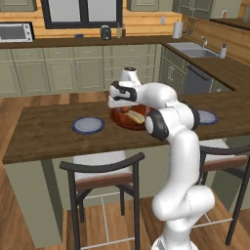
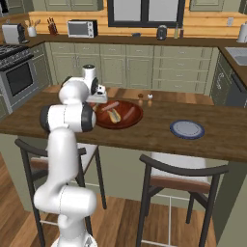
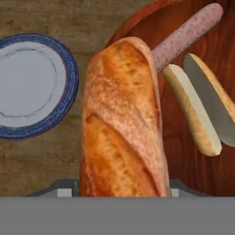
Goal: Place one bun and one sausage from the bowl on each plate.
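Note:
A long crusty golden bun (image 3: 121, 124) stands between my fingers, and my gripper (image 3: 121, 190) is shut on it just above the left edge of the reddish-brown bowl (image 3: 137, 23). Inside the bowl lie a pinkish sausage (image 3: 188, 34) and a split pale bun (image 3: 202, 105). One blue-rimmed plate (image 3: 27, 85) sits bare on the wood beside the bowl. In the left base view my gripper (image 1: 118, 103) hovers over the bowl (image 1: 128, 123), between the left plate (image 1: 88, 125) and the right plate (image 1: 207, 117). From the right base, the gripper (image 2: 99, 99), bowl (image 2: 118, 116) and a plate (image 2: 187, 129) show.
The bowl and plates rest on a dark wooden island counter (image 1: 49, 132). Two stools (image 1: 105, 171) (image 2: 185, 178) stand against its near side. Two small shakers (image 2: 144, 97) stand just behind the bowl.

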{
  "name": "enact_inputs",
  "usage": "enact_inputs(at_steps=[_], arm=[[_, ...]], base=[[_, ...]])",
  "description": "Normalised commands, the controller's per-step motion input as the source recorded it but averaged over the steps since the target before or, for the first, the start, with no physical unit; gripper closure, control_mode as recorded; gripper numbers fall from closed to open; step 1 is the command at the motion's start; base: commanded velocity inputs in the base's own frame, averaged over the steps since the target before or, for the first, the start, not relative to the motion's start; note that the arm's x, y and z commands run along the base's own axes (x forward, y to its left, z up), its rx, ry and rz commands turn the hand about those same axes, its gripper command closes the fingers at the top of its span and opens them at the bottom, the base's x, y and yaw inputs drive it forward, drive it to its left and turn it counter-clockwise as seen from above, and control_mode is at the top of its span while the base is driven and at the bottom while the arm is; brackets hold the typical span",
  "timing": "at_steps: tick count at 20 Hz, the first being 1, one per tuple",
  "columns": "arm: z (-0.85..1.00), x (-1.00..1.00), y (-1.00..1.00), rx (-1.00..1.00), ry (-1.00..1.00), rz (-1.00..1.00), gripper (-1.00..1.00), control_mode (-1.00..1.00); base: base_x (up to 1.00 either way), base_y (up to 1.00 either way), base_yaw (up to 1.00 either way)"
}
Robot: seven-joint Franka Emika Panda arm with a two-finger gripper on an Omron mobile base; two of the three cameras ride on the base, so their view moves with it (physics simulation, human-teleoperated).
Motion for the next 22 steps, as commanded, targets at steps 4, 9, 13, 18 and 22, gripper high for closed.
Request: enact_inputs(at_steps=[4, 9, 13, 18, 22], arm=[[0.14, -0.94, 0.74, 0.06, -0.19, 0.11, 1.00, -1.00], [0.27, -0.48, 0.43, 0.04, -0.16, 0.08, 1.00, -1.00], [0.04, 0.23, 0.81, 0.00, 0.00, 0.10, 1.00, -1.00], [0.22, 0.42, 0.84, -0.07, 0.18, 0.14, 1.00, -1.00], [-0.18, 0.37, 0.61, -0.15, 0.27, 0.08, 1.00, -1.00]], base=[[0.00, 0.00, 0.00], [0.00, 0.00, 0.00], [0.00, 0.00, 0.00], [0.00, 0.00, 0.00], [0.00, 0.00, 0.00]])
